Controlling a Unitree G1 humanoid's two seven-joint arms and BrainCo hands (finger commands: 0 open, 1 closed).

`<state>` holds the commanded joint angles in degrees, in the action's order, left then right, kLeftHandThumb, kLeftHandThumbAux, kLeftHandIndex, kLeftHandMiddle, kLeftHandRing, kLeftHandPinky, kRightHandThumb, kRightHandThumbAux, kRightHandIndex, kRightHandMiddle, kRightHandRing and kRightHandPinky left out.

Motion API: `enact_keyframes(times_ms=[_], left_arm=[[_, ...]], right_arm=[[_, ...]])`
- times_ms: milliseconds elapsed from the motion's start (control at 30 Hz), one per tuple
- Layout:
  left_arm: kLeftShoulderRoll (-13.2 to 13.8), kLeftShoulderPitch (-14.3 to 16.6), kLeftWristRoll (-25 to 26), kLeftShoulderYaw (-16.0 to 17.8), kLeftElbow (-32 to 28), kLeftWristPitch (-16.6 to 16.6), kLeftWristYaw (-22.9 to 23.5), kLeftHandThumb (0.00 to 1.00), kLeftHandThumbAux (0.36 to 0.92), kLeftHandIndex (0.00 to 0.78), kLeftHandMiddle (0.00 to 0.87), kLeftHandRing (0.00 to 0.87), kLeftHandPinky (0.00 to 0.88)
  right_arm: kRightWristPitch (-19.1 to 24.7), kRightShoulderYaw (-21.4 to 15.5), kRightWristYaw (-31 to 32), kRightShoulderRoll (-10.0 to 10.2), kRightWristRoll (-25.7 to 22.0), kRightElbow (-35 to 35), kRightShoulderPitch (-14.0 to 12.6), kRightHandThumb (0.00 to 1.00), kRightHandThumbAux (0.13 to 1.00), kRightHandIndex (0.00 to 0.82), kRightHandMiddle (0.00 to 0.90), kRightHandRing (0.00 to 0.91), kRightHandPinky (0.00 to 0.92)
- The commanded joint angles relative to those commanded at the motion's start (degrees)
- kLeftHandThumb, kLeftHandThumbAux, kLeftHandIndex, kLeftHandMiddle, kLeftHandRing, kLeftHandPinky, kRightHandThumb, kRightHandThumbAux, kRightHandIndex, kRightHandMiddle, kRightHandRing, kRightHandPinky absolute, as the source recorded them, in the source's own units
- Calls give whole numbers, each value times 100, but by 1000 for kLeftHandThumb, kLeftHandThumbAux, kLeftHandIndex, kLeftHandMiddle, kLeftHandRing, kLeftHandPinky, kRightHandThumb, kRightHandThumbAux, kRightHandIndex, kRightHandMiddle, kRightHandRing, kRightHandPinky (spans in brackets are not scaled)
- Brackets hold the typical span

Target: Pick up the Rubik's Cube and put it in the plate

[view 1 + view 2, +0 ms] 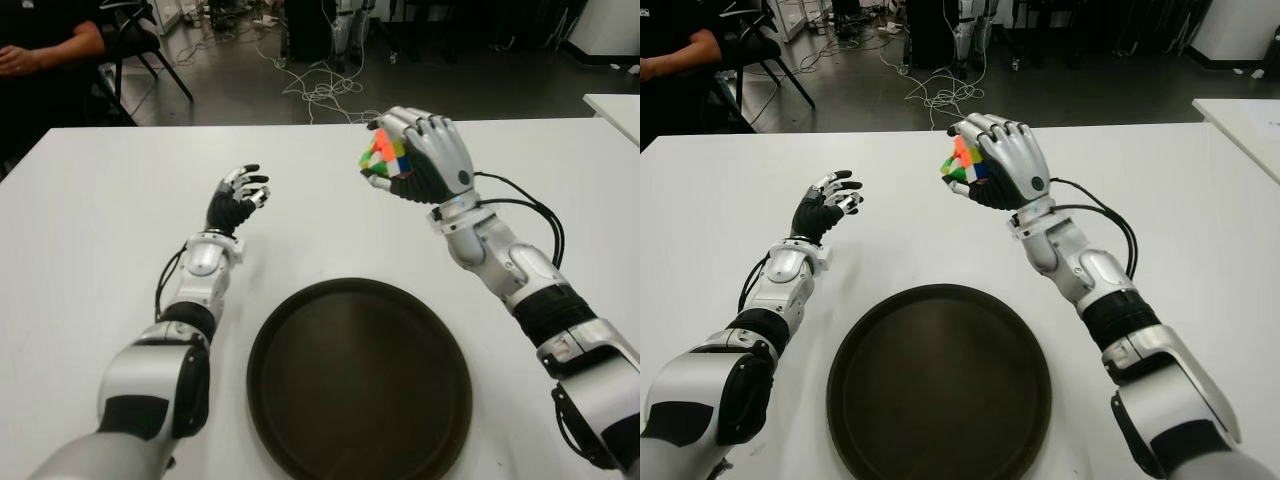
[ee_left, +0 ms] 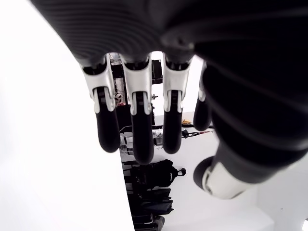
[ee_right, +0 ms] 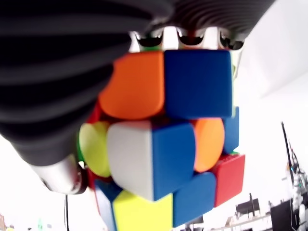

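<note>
In the left eye view we see the right hand (image 1: 425, 155) raised above the white table (image 1: 90, 200), beyond the far rim of the dark plate (image 1: 290, 320). Its fingers curl around the Rubik's Cube (image 1: 384, 155), which sits tilted, one corner poking out toward the left hand. The cube is well apart from the plate, so we judge the carry has yet to bring it over the dish; releasing here would drop it on bare table, where it could roll.

In the right eye view the same grasp shows from a slightly shifted angle: fingers over the top, thumb beneath. The left hand (image 1: 823, 210) shows to the left of the plate, fingers loosely spread and holding nothing. It stands off the cube's likely path, so we expect no clash.

In the left wrist view we see that hand's fingers (image 2: 139, 130) hanging relaxed with nothing between them.

In the right wrist view the cube fills the frame, pressed against the dark palm, fingertips (image 3: 166, 36) hooked over its far edge. The skewed seat worries us: a quick swing might let it twist loose, and a release from height could bounce it off the plate's shallow rim.
</note>
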<state>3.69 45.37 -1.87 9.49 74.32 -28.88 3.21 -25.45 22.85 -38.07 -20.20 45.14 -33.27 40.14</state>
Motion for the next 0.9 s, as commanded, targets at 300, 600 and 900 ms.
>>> enact_keyframes(times_ms=[300,600,900], left_arm=[[5,0,8,23,-8,10,33,350,774,208,295,315,320],[27,-3,19,42,-12,29,29,342,771,207,291,316,326],[44,1,31,51,3,31,34,334,775,203,295,319,329]], right_arm=[[-122,-114,-70,-74,-2,418,-310,831,694,381,565,687,741],[-1035,510,642,-254,-108,821,-1679,833,693,381,572,698,755],[-1129,377,2067,-505,-397,995,-1945,832,693,378,570,687,730]])
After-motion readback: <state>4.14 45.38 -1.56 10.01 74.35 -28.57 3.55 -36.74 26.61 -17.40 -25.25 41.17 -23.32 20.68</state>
